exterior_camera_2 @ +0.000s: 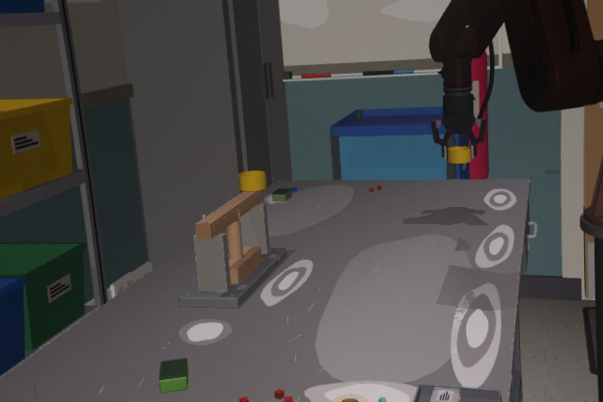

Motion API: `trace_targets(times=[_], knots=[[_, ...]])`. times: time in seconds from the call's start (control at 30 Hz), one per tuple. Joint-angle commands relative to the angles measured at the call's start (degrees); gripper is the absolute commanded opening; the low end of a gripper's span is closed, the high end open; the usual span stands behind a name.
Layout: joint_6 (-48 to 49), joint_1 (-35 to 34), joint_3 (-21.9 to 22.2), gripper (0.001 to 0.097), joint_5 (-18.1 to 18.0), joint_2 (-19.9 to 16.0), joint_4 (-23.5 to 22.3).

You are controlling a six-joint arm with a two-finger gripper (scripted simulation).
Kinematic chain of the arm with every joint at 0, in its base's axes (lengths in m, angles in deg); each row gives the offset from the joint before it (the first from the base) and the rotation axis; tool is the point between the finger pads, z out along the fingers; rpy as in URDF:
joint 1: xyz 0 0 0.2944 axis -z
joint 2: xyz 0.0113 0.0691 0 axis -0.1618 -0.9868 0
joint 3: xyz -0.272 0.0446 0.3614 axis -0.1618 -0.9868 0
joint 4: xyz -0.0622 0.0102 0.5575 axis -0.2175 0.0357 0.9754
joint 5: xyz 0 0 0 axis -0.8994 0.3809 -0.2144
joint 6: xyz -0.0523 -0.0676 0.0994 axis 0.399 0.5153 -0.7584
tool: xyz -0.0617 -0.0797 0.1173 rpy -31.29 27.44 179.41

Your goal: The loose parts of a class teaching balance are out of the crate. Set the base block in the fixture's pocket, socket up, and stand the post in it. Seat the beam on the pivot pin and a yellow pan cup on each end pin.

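My gripper (pixel 458 150) hangs well above the far right part of the table, closed around a yellow pan cup (pixel 458 155) that it carries clear of the surface. On the left of the table the fixture (pixel 234 281) holds the wooden base block (pixel 245 264) with the post (pixel 235 241) standing in it. The beam (pixel 229 215) sits across the post's top. Another yellow pan cup (pixel 252 180) sits on the beam's far end. The beam's near end pin (pixel 203 218) stands bare.
Behind the table stand a blue bin (pixel 389 142), a grey cabinet and a whiteboard. Shelves with coloured crates (pixel 34 137) line the left side. Green blocks (pixel 174 375) (pixel 281 195) and small red bits (pixel 278 393) lie on the table. The table's right edge (pixel 523 261) drops off.
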Motion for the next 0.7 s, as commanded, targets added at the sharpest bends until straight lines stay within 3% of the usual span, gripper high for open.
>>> trace_targets(times=[0.0, 0.23, 0.67], knots=[[0.00, 0.00, 0.08, 0.0080, 0.38, 0.35, 0.00], [0.00, 0.00, 0.28, 0.0080, 2.34, 2.04, 0.00], [-0.19, -0.19, 0.21, 0.0080, 2.61, 2.40, 0.00]])
